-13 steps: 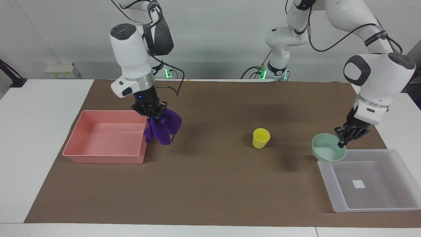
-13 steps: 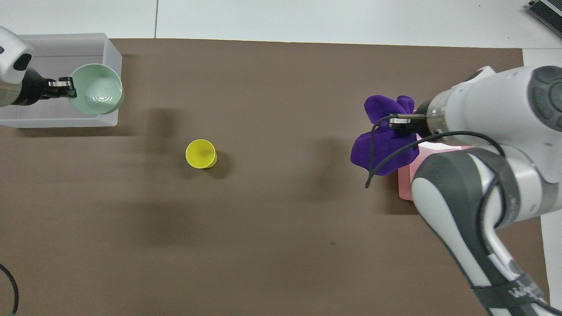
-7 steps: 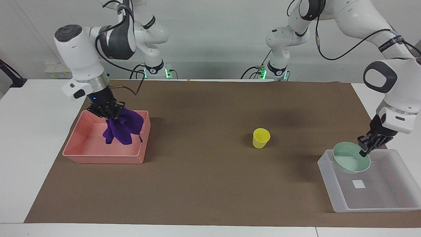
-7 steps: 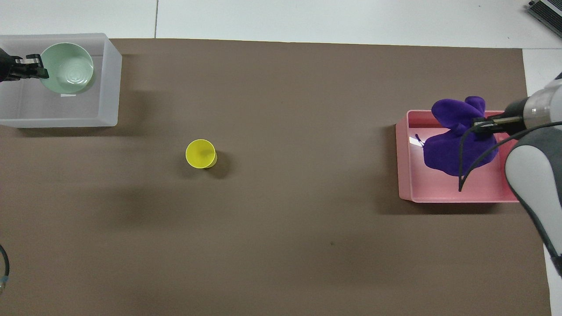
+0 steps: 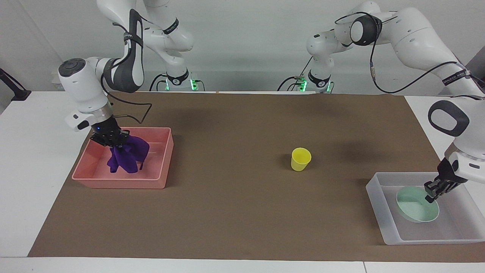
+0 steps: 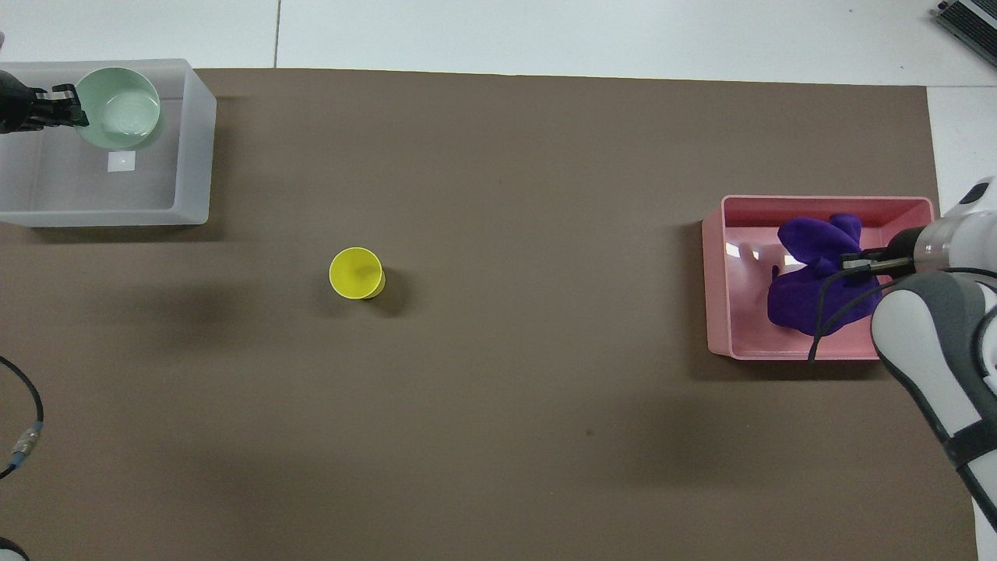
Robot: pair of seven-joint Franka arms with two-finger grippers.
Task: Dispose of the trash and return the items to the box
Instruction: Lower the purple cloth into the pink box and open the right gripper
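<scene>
The purple cloth (image 5: 127, 156) looks soft and fuzzy, matt. The pink tray (image 5: 161, 178) is opaque smooth plastic with glossy glints inside. The box (image 5: 379, 212) is translucent, frosted plastic. The yellow cup (image 5: 301, 159) and mint-green bowl (image 5: 415, 206) look smooth plastic. A matt brown sheet (image 5: 235, 212) covers the bench.

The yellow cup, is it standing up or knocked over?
Upright. The yellow cup stands alone on the brown mat, its open mouth facing up.

No text, label, brand or number can be read on anything here.
</scene>
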